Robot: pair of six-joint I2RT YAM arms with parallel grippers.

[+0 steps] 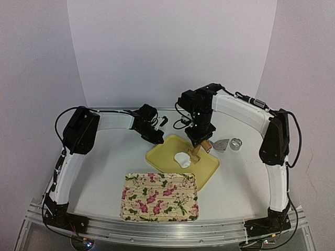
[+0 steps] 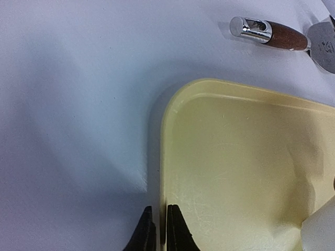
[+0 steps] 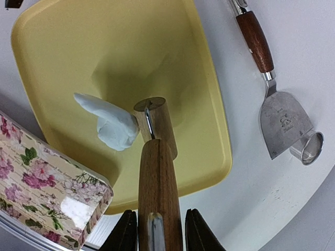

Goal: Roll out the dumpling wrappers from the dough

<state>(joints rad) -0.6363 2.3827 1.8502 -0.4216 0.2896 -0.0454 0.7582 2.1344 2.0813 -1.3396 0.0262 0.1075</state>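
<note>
clamps rolling pin (image 3: 157, 172) in right gripper (image 3: 158, 232), roller against dough lump (image 3: 112, 125) for flattening; pinches yellow tray (image 2: 235, 157) rim in left gripper (image 2: 158, 232), presumably to steady it.

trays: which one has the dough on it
The plain yellow tray, farther from the arm bases, holds the white dough lump; the floral tray nearer the bases carries no dough.
</note>
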